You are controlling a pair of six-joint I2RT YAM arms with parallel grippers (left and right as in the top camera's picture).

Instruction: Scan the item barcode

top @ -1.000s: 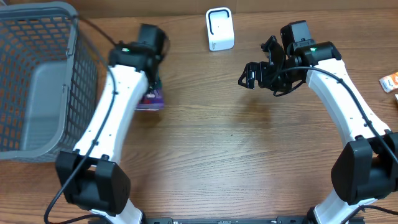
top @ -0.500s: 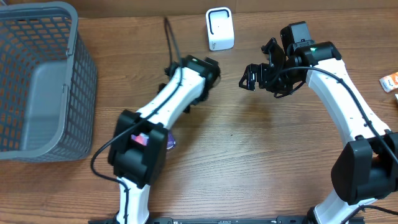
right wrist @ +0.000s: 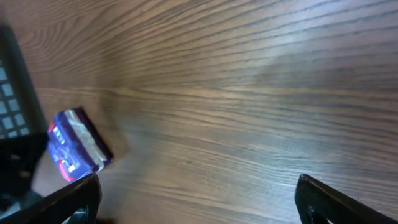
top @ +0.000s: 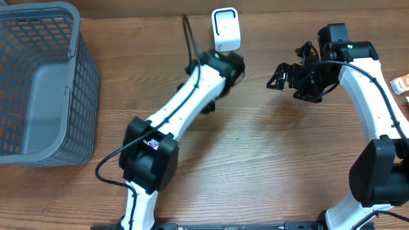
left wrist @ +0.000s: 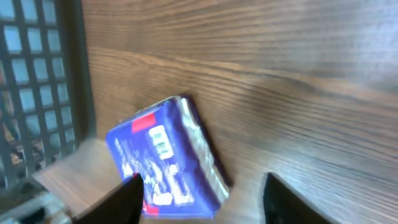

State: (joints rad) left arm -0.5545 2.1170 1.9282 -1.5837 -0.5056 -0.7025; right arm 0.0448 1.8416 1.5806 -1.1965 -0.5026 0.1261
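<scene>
Purple shiny-wrapped packet [left wrist: 165,162] with a red patch and a small white barcode label [left wrist: 160,139] facing up. It's lying skewed on the brown wood-grain table [top: 268,160], right next to the wall of the grey plastic mesh basket [left wrist: 37,93]. The right wrist cam sees it too, low on the left side. From the overhead view I honestly can't pick it out.

The left gripper [left wrist: 205,202] has its jaws standing apart. One dark finger [left wrist: 127,199] overlaps the packet's lower corner in the wrist view, but the shot is blurry and nothing looks pinched, the packet just sits on the wood. Overhead, the white left arm [top: 192,102] stretches diagonally up the table, with its wrist end close below the small white box-shaped scanner [top: 225,29] at the back edge.

The right gripper [right wrist: 198,186] is spread wide with only bare table between the fingers. Overhead it hangs off to the right of the scanner, well apart from the left wrist.

The basket takes up the far left of the table, and a little orange-and-white packet [top: 401,84] pokes in at the right edge.
</scene>
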